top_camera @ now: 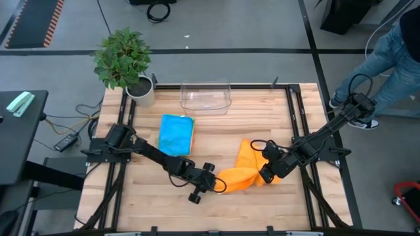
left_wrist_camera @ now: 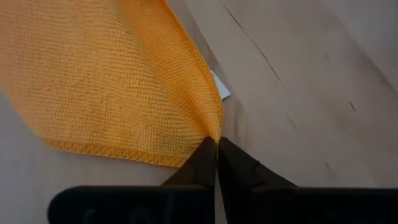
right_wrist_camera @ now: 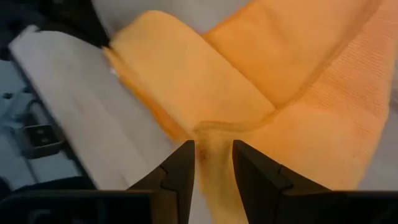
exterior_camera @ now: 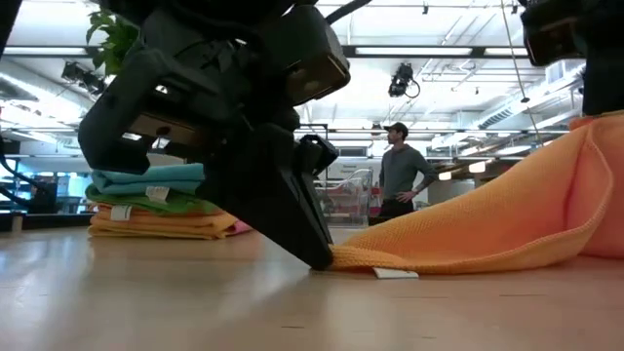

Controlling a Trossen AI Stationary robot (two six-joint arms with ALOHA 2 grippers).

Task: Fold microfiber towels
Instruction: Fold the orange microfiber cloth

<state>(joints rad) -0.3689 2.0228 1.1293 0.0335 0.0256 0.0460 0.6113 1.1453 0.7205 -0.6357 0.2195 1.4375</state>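
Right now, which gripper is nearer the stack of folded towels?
Left. The left gripper pinches the orange towel just front-right of the stack; the right gripper grips that towel farther right.

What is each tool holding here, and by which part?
Both hold the orange towel. The left tool is shut on a hemmed corner at table level; the right tool pinches a bunched fold of its far side.

Orange towel (left_wrist_camera: 112, 81): knitted microfiber cloth, matt, stitched hem, white paper-like tag (left_wrist_camera: 220, 87). Table (top_camera: 216, 141): pale wood planks, smooth, slight sheen. Bin (top_camera: 205, 97): clear glossy plastic. Left gripper (left_wrist_camera: 216, 157) fingers: matt black
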